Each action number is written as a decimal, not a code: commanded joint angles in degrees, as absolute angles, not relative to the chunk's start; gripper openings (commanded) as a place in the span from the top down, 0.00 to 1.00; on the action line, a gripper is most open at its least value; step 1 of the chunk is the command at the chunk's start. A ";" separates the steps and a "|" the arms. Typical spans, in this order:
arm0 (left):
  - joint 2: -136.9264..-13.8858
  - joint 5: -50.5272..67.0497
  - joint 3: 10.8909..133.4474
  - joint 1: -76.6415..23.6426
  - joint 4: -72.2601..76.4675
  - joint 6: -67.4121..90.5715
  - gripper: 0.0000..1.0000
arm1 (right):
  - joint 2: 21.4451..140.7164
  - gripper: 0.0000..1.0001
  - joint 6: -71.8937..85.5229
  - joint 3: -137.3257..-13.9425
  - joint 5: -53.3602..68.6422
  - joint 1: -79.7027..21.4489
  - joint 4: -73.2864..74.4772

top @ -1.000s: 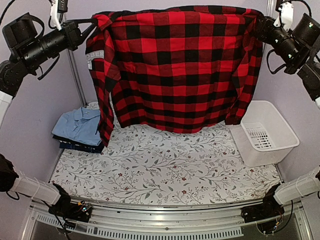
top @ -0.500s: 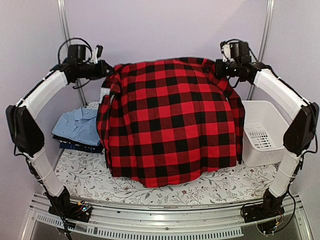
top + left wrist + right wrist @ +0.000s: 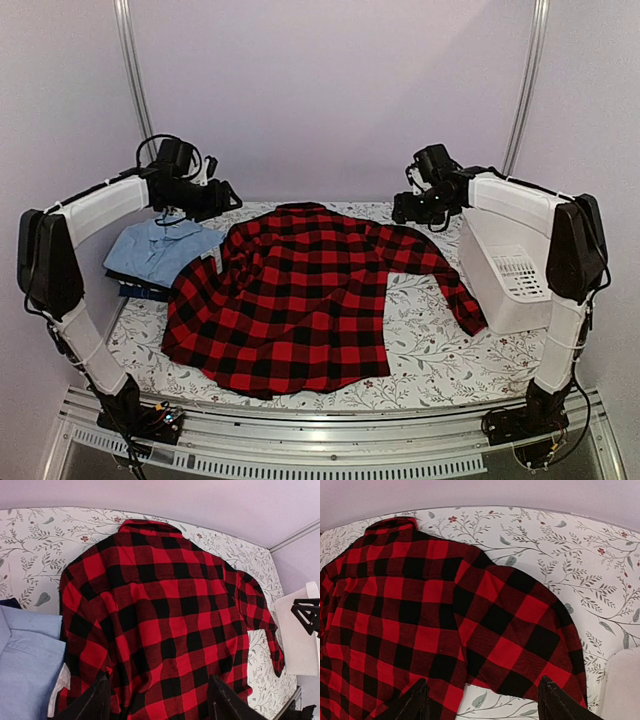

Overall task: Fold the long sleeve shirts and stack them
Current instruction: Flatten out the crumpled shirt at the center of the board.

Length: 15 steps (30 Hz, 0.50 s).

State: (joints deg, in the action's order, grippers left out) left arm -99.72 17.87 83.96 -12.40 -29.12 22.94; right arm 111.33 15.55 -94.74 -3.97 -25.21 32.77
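Observation:
The red-and-black checked flannel shirt point(image 3: 300, 300) point(image 3: 165, 610) point(image 3: 420, 610) lies spread back-up on the floral table, collar toward the far wall, one sleeve reaching right to the basket. A folded light blue collared shirt point(image 3: 160, 248) point(image 3: 25, 660) rests on a dark navy garment point(image 3: 150, 292) at the left. My left gripper point(image 3: 228, 196) point(image 3: 157, 700) hovers open above the shirt's left shoulder, holding nothing. My right gripper point(image 3: 402, 208) point(image 3: 482, 700) hovers open above the right shoulder and sleeve, also empty.
A white plastic basket point(image 3: 525, 285) point(image 3: 625, 680) stands at the table's right edge, beside the sleeve end. The floral table cover point(image 3: 450, 350) shows around the shirt. Purple walls and metal posts close in the back and sides.
Both grippers swung the hanging shirt down and forward, opened, and let it go. It now lies flat on the table, and both arms have come down to hover over its shoulders.

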 commanded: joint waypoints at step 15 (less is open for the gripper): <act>-103.60 15.91 69.12 -30.76 -22.74 27.16 0.37 | 118.10 0.56 28.42 -78.33 13.68 -39.27 13.96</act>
